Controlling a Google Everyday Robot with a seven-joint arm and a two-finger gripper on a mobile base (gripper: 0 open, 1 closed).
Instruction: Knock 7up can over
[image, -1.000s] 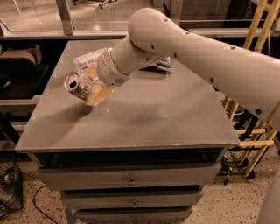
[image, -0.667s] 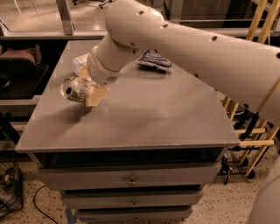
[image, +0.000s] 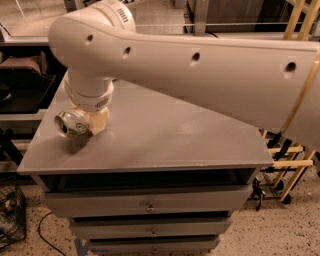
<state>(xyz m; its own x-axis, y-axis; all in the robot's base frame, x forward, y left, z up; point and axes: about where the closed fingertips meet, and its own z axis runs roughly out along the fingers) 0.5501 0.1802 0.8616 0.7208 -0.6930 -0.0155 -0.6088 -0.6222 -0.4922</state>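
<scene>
The 7up can (image: 69, 124) is tipped on its side near the front left corner of the grey table (image: 170, 135), with its silver top facing left. It sits at the table surface, with its shadow just under it. My gripper (image: 86, 126) hangs down from the big white arm (image: 200, 65) and is shut on the can, with one cream finger (image: 100, 120) showing on the can's right side. The other finger is hidden behind the can.
The arm covers the back of the table and whatever stands there. Below the tabletop are grey drawers (image: 150, 205). A yellow frame (image: 294, 150) stands to the right, and a dark shelf (image: 25, 90) and a wire basket (image: 10, 212) to the left.
My gripper and the can have moved left and toward the table's front edge. The can has turned but is still on its side. The bottle and chip bag seen before are now hidden by the arm.
</scene>
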